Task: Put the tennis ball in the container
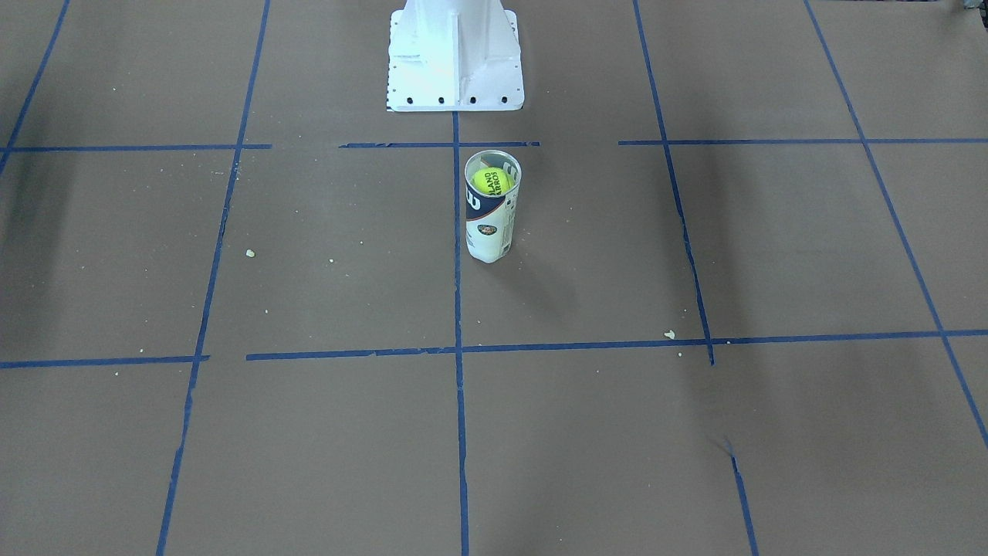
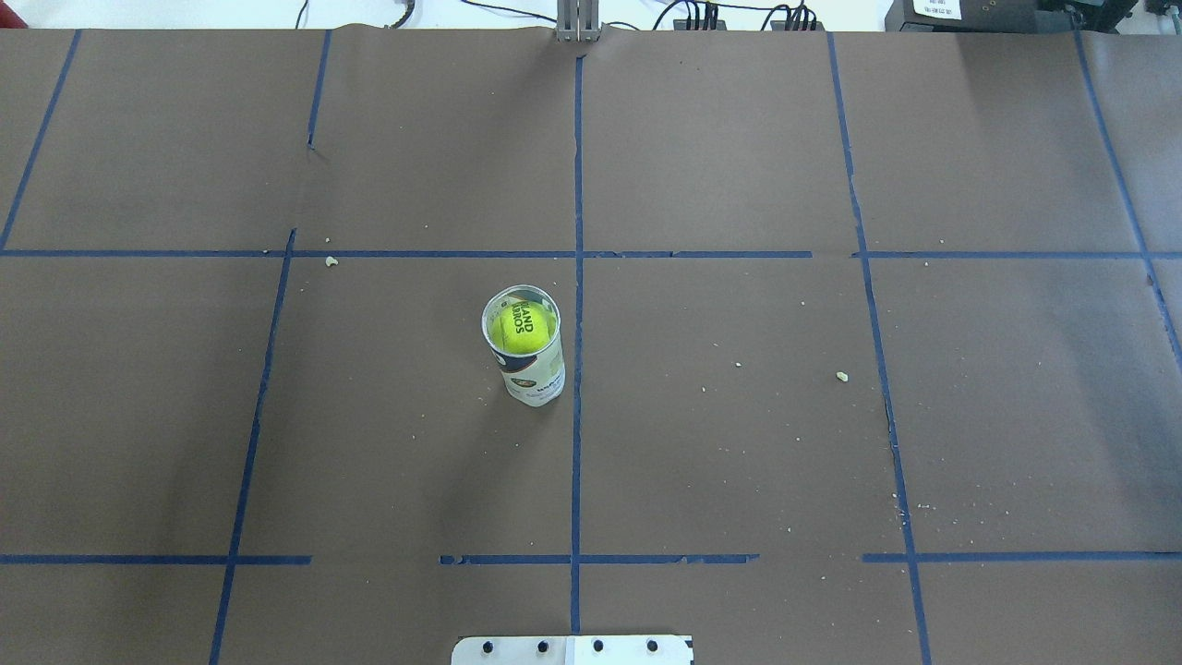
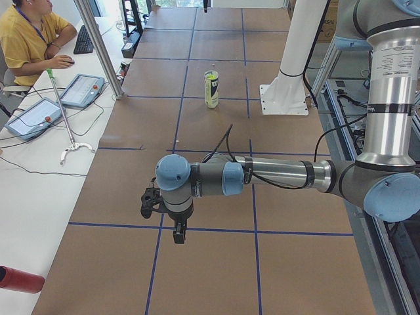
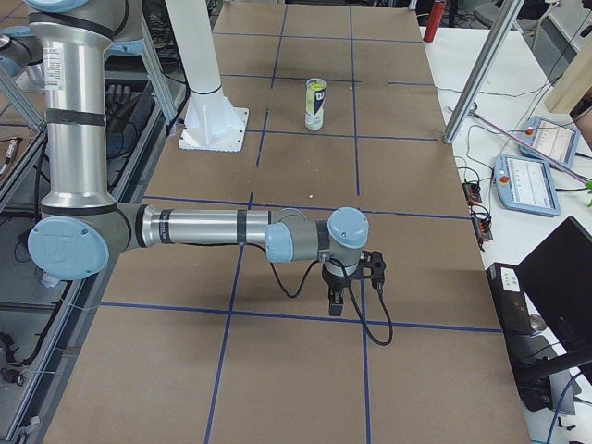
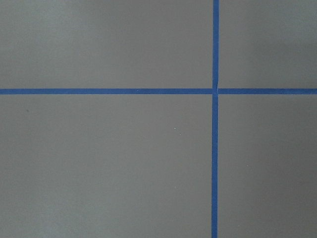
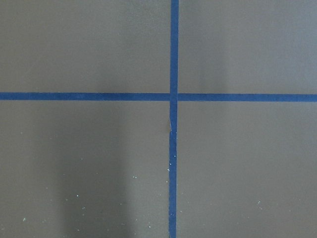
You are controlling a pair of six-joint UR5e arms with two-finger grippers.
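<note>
The tennis ball, bright yellow-green with dark lettering, sits inside the top of the container, a clear upright tube with a navy and white label, standing near the table's middle line. Both grippers are far from it at the table's ends. The left gripper hangs well above the paper in the exterior left view, the right gripper likewise in the exterior right view. I cannot tell whether either is open or shut. Both wrist views show only brown paper and blue tape.
The white pedestal base stands just behind the tube on the robot's side. Blue tape lines grid the brown paper. An operator sits beside tablets on a side table; a red cylinder lies there too.
</note>
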